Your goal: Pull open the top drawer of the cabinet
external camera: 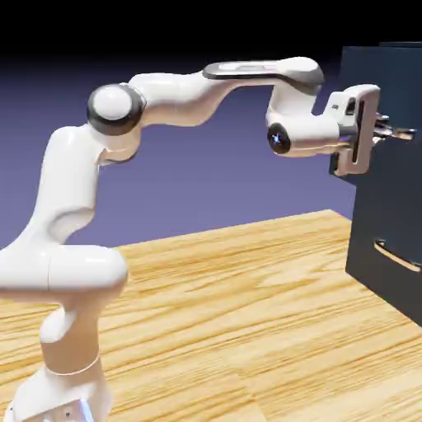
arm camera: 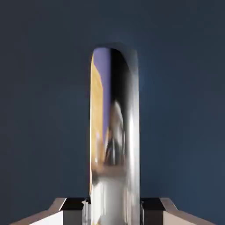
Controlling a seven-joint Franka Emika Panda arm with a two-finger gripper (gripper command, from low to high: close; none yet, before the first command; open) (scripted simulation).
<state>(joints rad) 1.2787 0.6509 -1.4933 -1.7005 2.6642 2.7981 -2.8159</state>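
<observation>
- From my end, the cabinet [external camera: 383, 189] looks smooth and dark navy, matt to faintly satin, like painted board.
- The top drawer's handle [arm camera: 115, 132] looks like polished metal to me, mirror-glossy, with tan, violet and black reflections.
- I see the lower handle [external camera: 397, 256] as smooth, shiny metal too.
- My arm [external camera: 70, 177] has smooth, glossy white shells, like plastic.
- The tabletop [external camera: 222, 305] reads as pale wood with streaky grain and a light sheen.

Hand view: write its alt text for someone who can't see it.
The gripper is closed on a shiny bar handle, its two finger tips flanking the bar at the bottom edge. The handle runs up the middle, mirroring tan and violet, against a dark blue drawer front that fills the background.
</observation>
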